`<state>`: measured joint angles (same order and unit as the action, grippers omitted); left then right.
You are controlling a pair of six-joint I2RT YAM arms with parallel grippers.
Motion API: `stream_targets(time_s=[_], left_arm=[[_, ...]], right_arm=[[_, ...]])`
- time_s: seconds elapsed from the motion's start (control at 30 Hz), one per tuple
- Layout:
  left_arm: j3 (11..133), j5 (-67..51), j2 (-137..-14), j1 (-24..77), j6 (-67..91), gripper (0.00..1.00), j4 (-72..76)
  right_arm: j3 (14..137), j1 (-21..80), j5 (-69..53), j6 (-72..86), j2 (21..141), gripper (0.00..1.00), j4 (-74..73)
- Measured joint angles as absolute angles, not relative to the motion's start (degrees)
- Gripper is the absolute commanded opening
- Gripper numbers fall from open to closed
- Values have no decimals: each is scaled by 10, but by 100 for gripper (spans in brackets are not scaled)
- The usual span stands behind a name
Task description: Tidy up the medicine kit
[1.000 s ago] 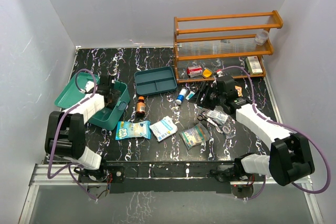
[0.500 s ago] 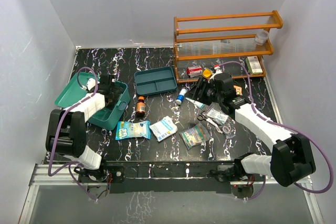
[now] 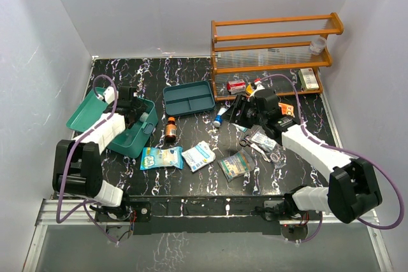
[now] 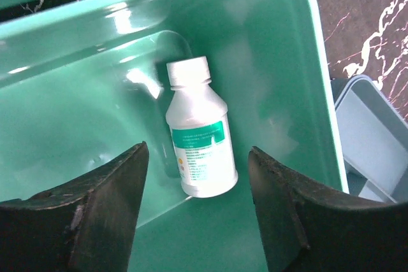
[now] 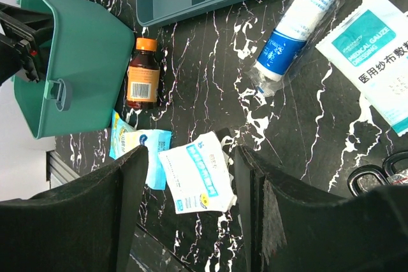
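An orange wooden rack (image 3: pixel 274 55) stands at the tabletop's (image 3: pixel 191 74) far right corner; a divided tray (image 3: pixel 189 99) lies left of it.

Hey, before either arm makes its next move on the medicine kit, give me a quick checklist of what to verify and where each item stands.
1. Left gripper empty: ok, jaws open, nothing between them.
2. White bottle in the medicine kit: ok, lying on its floor.
3. Kit lid open: ok.
4. Right gripper empty: ok, jaws open above a gauze packet.
5. Amber bottle free to grasp: ok, lying on the table beside the kit, nothing on it.
6. Kit opening free for the right arm: not ok, left gripper hangs over it.
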<state>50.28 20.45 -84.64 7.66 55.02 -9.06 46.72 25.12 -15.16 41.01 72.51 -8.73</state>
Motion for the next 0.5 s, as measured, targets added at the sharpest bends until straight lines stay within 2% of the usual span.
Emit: stream_targets(time_s=[0.07,0.23,0.5], left_arm=[[506,210,-846,76,537,51,-90],[512,203,-868,68,507,47,-81],[530,157,-921,40,474,55,-46]], right_arm=[[467,254,-150,410,726,54,-87],[467,262,-149,410,738,54,-87],[480,276,-146,406,754,54,-87]])
